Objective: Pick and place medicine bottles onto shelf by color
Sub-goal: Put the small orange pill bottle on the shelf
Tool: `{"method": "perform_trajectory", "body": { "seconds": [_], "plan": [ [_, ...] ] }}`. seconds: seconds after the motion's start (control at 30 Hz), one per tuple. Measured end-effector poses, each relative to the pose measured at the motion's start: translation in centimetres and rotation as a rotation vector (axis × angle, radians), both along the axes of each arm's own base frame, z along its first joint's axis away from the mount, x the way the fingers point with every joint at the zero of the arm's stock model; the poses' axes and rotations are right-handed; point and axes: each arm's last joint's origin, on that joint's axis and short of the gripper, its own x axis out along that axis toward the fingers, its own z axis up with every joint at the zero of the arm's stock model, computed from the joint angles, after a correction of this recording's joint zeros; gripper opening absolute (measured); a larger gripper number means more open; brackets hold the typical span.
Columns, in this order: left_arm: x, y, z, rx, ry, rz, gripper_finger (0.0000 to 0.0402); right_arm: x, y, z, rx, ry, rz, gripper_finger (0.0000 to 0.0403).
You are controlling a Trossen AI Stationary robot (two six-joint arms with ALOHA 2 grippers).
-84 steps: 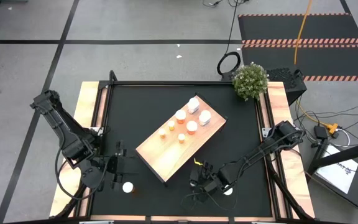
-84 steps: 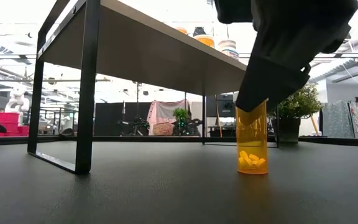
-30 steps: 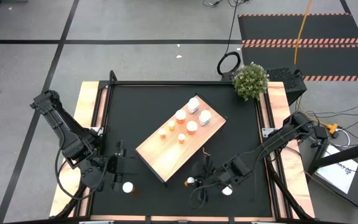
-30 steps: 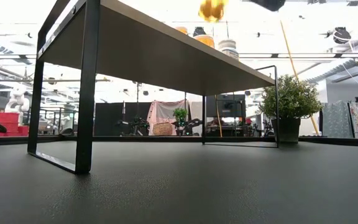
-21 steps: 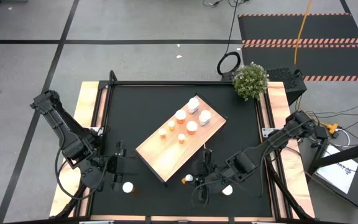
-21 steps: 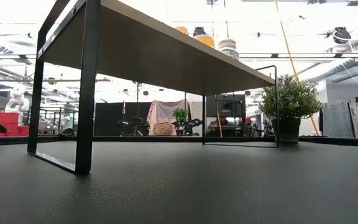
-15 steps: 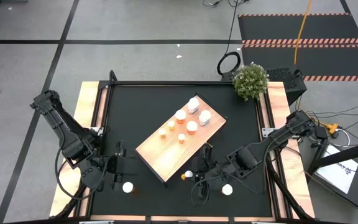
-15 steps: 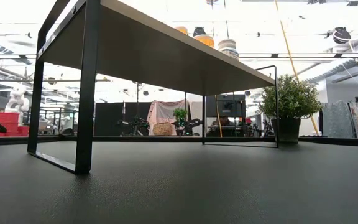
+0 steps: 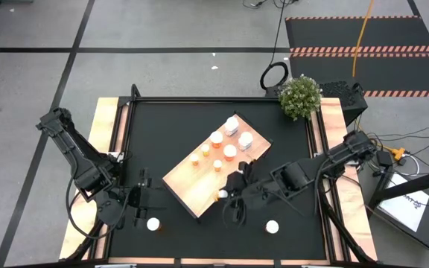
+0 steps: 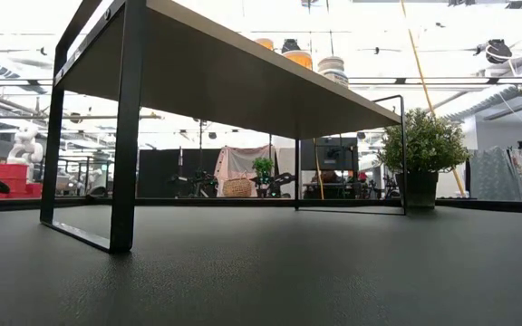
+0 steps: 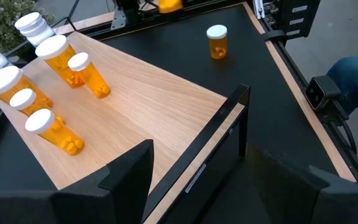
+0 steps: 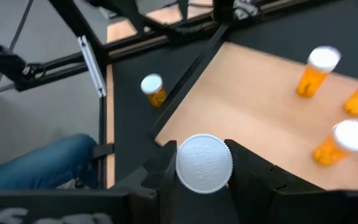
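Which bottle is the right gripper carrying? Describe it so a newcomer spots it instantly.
Start at the pale wooden shelf in the middle of the black table. At its long edge on the right arm's side, the right gripper holds an orange bottle with a white cap. Unlike the bottles standing on the board or on the mat, it is clamped between two dark fingers.

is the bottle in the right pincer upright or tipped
Tipped: the right pincer grips the bottle with its white cap facing up at a slant.
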Motion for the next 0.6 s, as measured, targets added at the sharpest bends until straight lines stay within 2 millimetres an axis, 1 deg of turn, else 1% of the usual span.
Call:
{"method": "perform_trajectory", "body": {
  "seconds": [0.2,0.43,0.6],
  "plan": [
    [0.3,0.3,0.0,0.003,-0.001,0.017,0.0257,1.2,-1.8,0.5,-0.002,-0.046,0.023,0.0114],
    [0.6,0.6,0.0,0.012,0.0,0.028,0.0257,2.2,-4.3,0.6,-0.012,-0.052,-0.007,0.0114],
    [0.6,0.6,0.0,0.025,-0.001,0.02,0.0257,2.7,-5.6,0.7,-0.033,-0.062,-0.04,0.0114]
  ]
}}
